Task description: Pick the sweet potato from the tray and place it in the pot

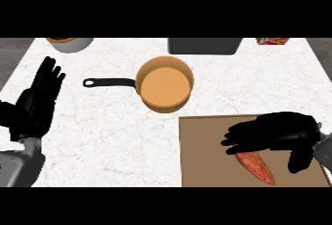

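The sweet potato [257, 168], reddish-orange and tapered, lies on the brown tray [207, 154] at the lower right. My right hand [276, 134] hovers over its upper end. The fingers [236, 140] bend down at the potato's top, while the thumb [299, 161] hangs to its right with a gap between them. The potato rests on the tray. The orange pot [166, 85], with its black handle [107, 82] pointing left, stands in the counter's middle, beyond the tray. My left hand [37, 103] rests open at the left edge, fingers up.
A pale bowl [70, 43] stands at the back left. A dark grey box [204, 46] is at the back centre, and a colourful packet [272, 41] at the back right. White marble counter lies between the pot and the left hand.
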